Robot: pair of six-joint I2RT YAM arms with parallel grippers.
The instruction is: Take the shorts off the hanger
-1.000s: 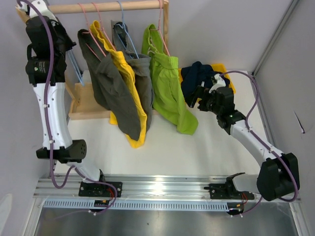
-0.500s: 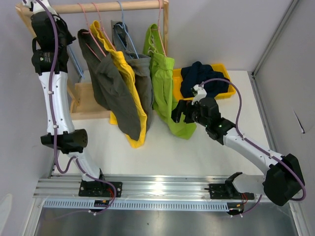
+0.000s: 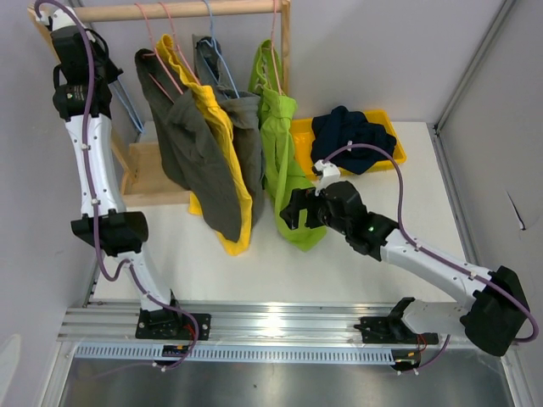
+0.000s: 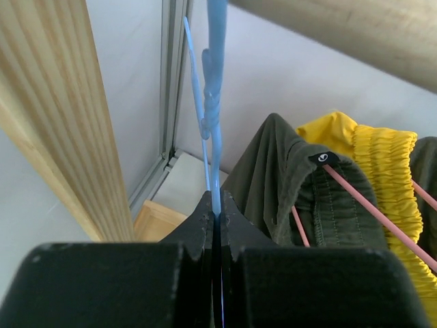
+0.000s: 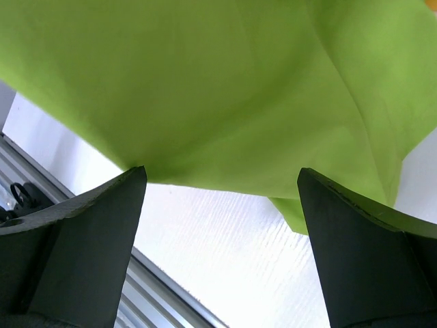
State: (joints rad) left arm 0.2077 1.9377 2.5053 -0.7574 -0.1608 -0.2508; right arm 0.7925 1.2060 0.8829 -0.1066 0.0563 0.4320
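Note:
Four shorts hang on a wooden rack: dark olive-grey (image 3: 191, 153), yellow (image 3: 217, 127), mid grey (image 3: 248, 148) and lime green (image 3: 284, 144). The navy blue shorts (image 3: 348, 131) lie in a yellow bin (image 3: 392, 154). My left gripper (image 3: 100, 75) is high at the rack's left end. In the left wrist view it (image 4: 215, 205) is shut on a bare blue hanger (image 4: 215, 102), beside the olive-grey shorts (image 4: 287, 178). My right gripper (image 3: 293, 212) is open at the lime green shorts' lower hem. In the right wrist view its jaws (image 5: 222, 184) stand wide just under the lime cloth (image 5: 218, 89), not touching it.
The rack's rod (image 3: 195, 10) runs along the top, its wooden base (image 3: 148, 174) on the white table (image 3: 356, 271). Pink hangers (image 4: 369, 205) carry the olive-grey and yellow shorts. A wooden post (image 4: 68, 137) stands close left of my left gripper. Walls enclose left and right.
My right arm has swung left from the yellow bin to the bottom of the lime green shorts, still open. My left arm has shifted slightly down and back with the blue hanger.

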